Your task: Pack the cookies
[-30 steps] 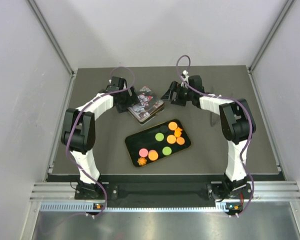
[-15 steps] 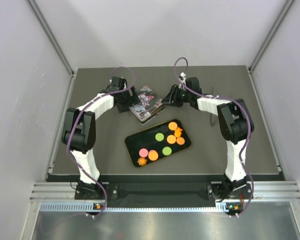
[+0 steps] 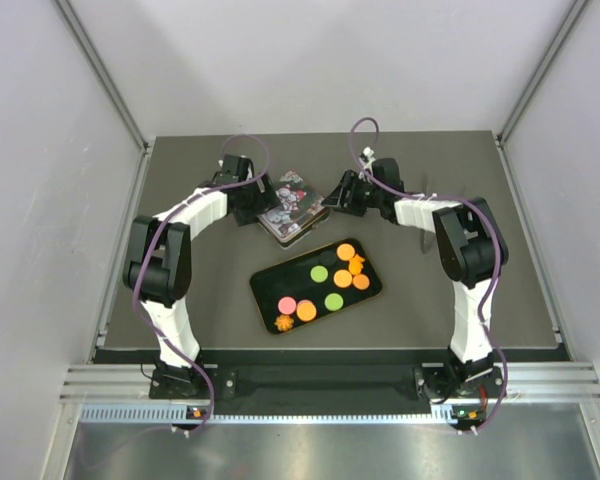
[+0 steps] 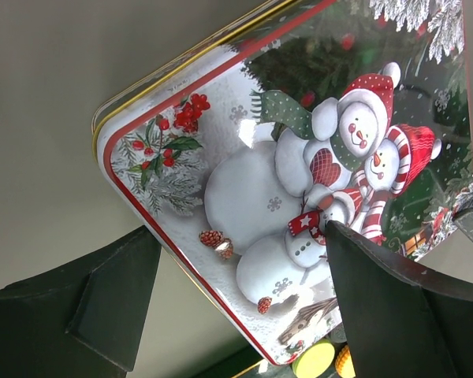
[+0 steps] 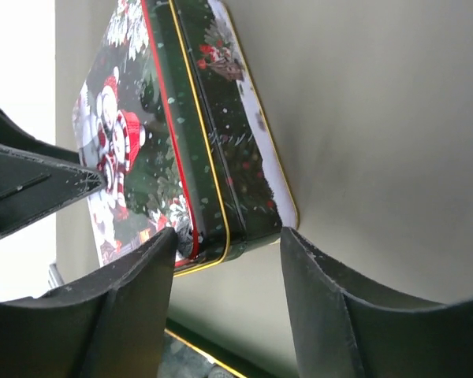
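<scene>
Top external view: a dark matte table [image 3: 460,180] carries a tin and a tray, with both arms reaching to the tin.
Tin [image 3: 293,207]: rectangular metal with rounded corners, a glossy printed snowman lid and a gold rim; it lies flat, just beyond the tray.
Tray [image 3: 265,290]: a shiny black oblong with a thin gold edge.
Cookies [image 3: 307,311]: small flat discs in orange, green and pink, plus a jagged orange one at the tray's near end. All lie on the tray, none in a gripper.
Left gripper [image 4: 240,252]: jaws spread wide, straddling a lid corner, one finger clear of the rim.
Right gripper [image 5: 229,236]: matte black fingers straddling the tin's opposite corner.
</scene>
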Motion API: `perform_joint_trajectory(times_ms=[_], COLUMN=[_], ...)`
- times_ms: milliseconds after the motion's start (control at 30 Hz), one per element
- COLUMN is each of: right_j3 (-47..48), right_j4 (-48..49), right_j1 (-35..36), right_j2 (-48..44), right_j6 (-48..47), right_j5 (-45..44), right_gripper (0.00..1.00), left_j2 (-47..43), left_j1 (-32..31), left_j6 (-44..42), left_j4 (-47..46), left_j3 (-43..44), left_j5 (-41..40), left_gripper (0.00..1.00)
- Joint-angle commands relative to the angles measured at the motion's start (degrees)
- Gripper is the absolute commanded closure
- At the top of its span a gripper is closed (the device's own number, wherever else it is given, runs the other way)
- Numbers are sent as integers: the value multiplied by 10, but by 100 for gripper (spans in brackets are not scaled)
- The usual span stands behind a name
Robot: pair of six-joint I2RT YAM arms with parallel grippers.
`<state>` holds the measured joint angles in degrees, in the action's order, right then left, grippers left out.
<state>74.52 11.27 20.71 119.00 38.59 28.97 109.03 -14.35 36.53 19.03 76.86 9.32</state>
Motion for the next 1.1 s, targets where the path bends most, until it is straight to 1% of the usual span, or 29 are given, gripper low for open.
perform_joint_trajectory(times_ms=[0,133,233,467,567,667,700,767,800,967,1000,1067], right_j3=[-22,-31,-39,-51,-52,-52,-53,-53,-54,-58,-58,-59], right_j4=[-29,-13,26,64,64,67,67,68,68,58,53,50], right_j1=[12,13,14,18,19,19,19,19,18,20,21,21], right_j2=[26,33,46,61,66,72,76,79,81,73,72,69], right_j6=[-17,-2,31,72,72,74,74,72,70,58,57,50], right_j5=[-22,-15,7,10,3,2,3,3,-1,-14,-16,-21], right_gripper=[43,44,51,57,66,71,76,80,84,93,97,99], left_j2=[-2,-4,-6,-6,-4,-1,0,0,0,-2,-3,-5], left_j1=[-8,-9,-10,-19,-24,-27,-27,-28,-28,-30,-30,-30], left_j6=[6,9,13,20,22,24,24,24,24,24,25,24], left_j4=[-25,-30,-36,-47,-51,-53,-54,-54,-55,-56,-55,-55], left_j3=[-16,-23,-30,-47,-51,-54,-54,-55,-56,-59,-59,-59], left_j5=[0,-1,-2,-4,-5,-5,-4,-4,-4,-4,-4,-4], left_gripper=[12,12,12,12,12,12,12,12,12,12,12,12])
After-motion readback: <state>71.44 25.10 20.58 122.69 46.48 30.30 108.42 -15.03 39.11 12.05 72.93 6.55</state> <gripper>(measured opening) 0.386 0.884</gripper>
